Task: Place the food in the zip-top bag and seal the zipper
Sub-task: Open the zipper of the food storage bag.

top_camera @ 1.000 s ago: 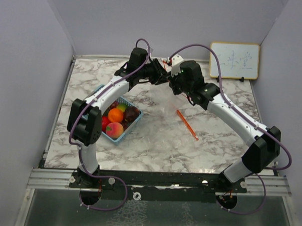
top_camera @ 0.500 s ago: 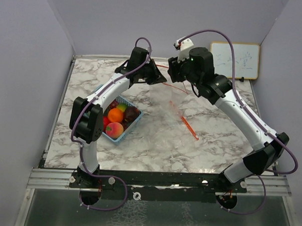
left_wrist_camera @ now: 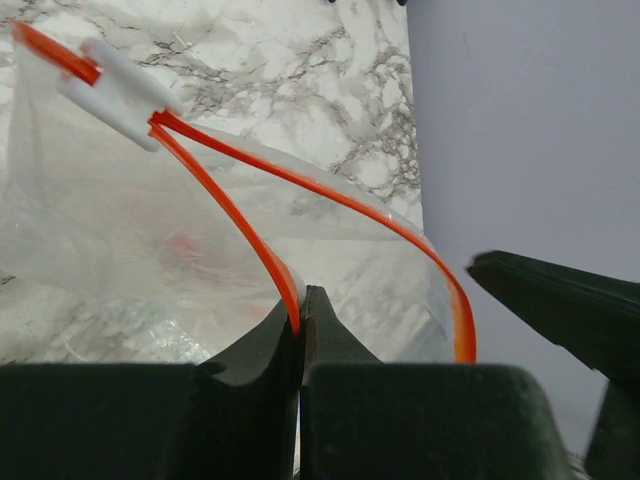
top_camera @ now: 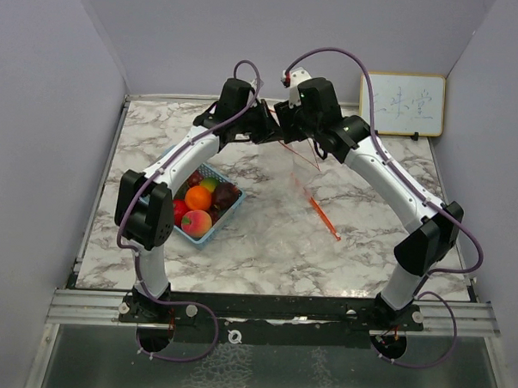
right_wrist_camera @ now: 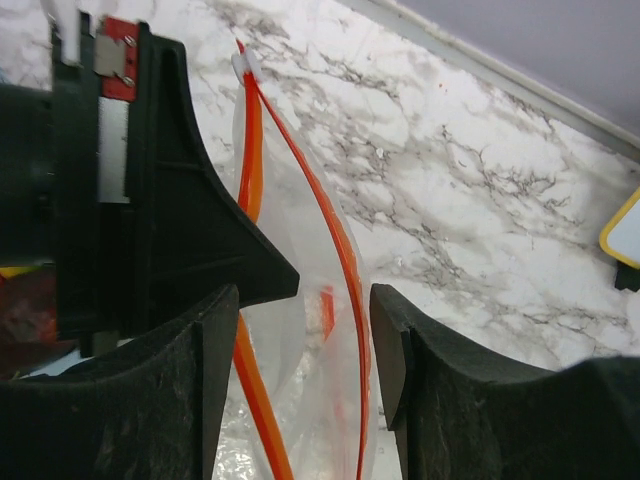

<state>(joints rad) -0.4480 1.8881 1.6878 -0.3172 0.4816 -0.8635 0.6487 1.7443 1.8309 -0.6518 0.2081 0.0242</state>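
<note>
Left end effector (left_wrist_camera: 302, 305) is clamped on one orange zipper track (left_wrist_camera: 235, 215) of the zip-top bag (left_wrist_camera: 130, 220), holding that lip up off the surface (top_camera: 266, 237). Right end effector (right_wrist_camera: 300, 330) has its fingers apart and straddles the bag's mouth. The free lip (right_wrist_camera: 345, 270) runs between them, nearer the outer finger (right_wrist_camera: 420, 400), and as far as I can tell it touches neither. The white slider (left_wrist_camera: 115, 85) sits at the far end of the track, so the mouth is unzipped along most of its length.

The fruit (top_camera: 199, 198) lies in the light-blue basket (top_camera: 207, 236), on the left side of the surface and well apart from the bag. I see nothing inside the bag.

I read the step in hand as spreading the mouth. To do it well I would:

- Close the right fingers on the free lip alone, roughly opposite the left arm's pinch, and check in the wrist view that only one orange track is caught.
- Draw the two lips apart sideways and slowly, because the film looks thin and slick and a sharp tug could slide it out of the left pinch.
- Keep the bag's bottom resting on the surface so the opening stays slack and faces the basket.
- Aim for an opening wide enough for the biggest fruit, or the loading will likely fight me.
</note>
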